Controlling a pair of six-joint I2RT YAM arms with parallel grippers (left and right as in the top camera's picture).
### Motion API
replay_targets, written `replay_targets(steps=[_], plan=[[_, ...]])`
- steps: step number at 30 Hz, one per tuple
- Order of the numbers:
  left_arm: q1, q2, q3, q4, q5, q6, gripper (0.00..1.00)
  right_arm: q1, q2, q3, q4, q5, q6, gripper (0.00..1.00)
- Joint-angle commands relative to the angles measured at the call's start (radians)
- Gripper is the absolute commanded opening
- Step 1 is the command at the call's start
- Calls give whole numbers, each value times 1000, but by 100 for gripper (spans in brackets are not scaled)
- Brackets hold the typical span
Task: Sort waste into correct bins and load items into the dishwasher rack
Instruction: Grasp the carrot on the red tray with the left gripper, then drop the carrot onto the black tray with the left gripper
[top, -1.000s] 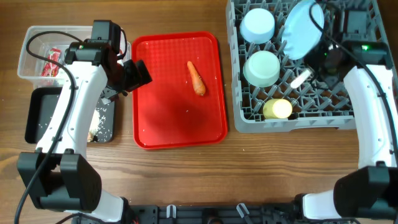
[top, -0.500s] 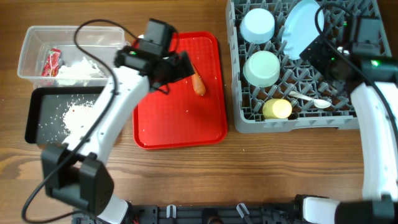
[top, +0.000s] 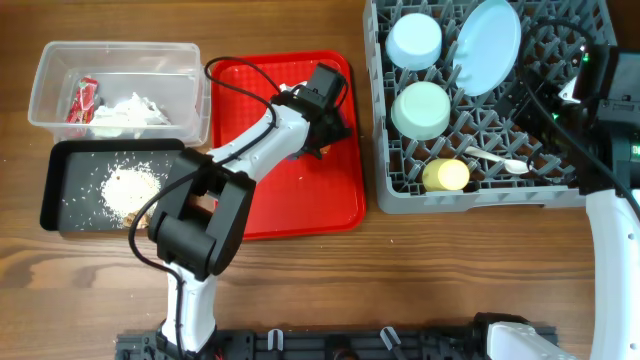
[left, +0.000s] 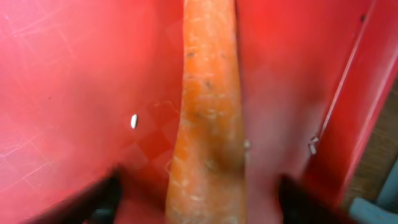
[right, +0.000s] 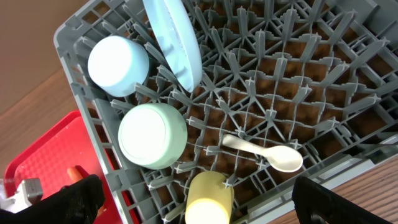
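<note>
The orange tapered carrot (left: 208, 124) lies upper right on the flat red plastic tray (top: 290, 200), with the left end effector (left: 198, 202) spread astride it, apparently poised to grasp this waste; the right end effector (right: 208, 199) is released and empty, to the right of the tray.

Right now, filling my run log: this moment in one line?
left fingers open astride carrot on red tray | right fingers open above rack

Brown wood table (top: 300, 290) fills the whole top view, edge to edge. Grain lines run left to right, w/ thin joins btwn the long boards. Some darker streaks near the front left corner. A black rail (top: 330, 345) sits along the front edge, mid part. Light is soft & even; shadows on the wood are faint. Right wrist view shows the same wood (right: 25, 62) at its top left.
</note>
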Motion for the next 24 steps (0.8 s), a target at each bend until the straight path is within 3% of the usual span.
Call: replay_targets(steps=[1,2,7,13,18,22,24], plan=[[-2,26,0,-8,-21,20,34,2,-2,13,0,-1,-17,100],[0,25,0,-11,-20,39,30,2,-2,13,-2,-1,-17,100],[13,-21,2,-81,-20,132,33,2,0,13,-1,-1,-17,100],[127,-284,58,-319,-20,131,36,2,0,13,0,0,-16,100],[381,-547,62,-496,-21,123,37,2,0,13,0,-1,-15,100],[686,-585,49,-662,-40,119,35,2,0,12,0,-1,-13,100],[807,-584,-21,-658,-43,107,35,2,0,12,0,-1,-13,100]])
